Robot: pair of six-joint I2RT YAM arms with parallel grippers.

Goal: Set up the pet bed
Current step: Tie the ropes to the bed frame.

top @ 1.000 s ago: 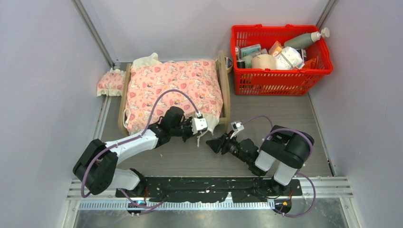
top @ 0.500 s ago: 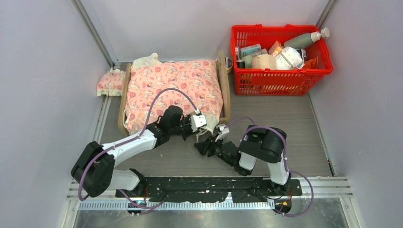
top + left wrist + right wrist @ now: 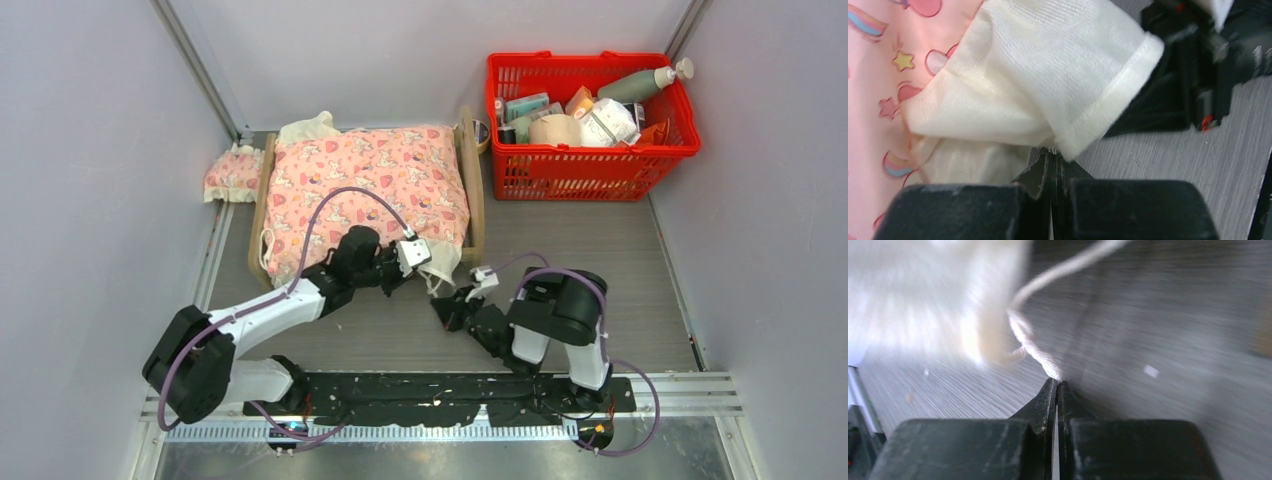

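Observation:
The pet bed's plywood frame (image 3: 472,190) stands at the back left. A pink patterned blanket (image 3: 370,185) covers it, so the striped mattress is hidden. My left gripper (image 3: 430,272) is at the bed's near right corner, shut on the blanket's cream frill (image 3: 1048,90); in the left wrist view its tips (image 3: 1053,152) pinch the frill's edge. My right gripper (image 3: 442,308) is just below it, low over the table. In the blurred right wrist view its tips (image 3: 1057,382) are shut on a thin cream cord (image 3: 1030,340) that hangs from the frill.
A small pink frilled pillow (image 3: 232,175) lies on the table left of the bed. A red basket (image 3: 590,165) full of bottles and packets stands at the back right. Grey walls close in both sides. The right arm's black body (image 3: 1198,65) is close beside the left gripper.
The right arm folded in and its gripper swung left to the blanket's hanging corner, then drew back slightly right. The left gripper shifted a little toward the bed with the frill.

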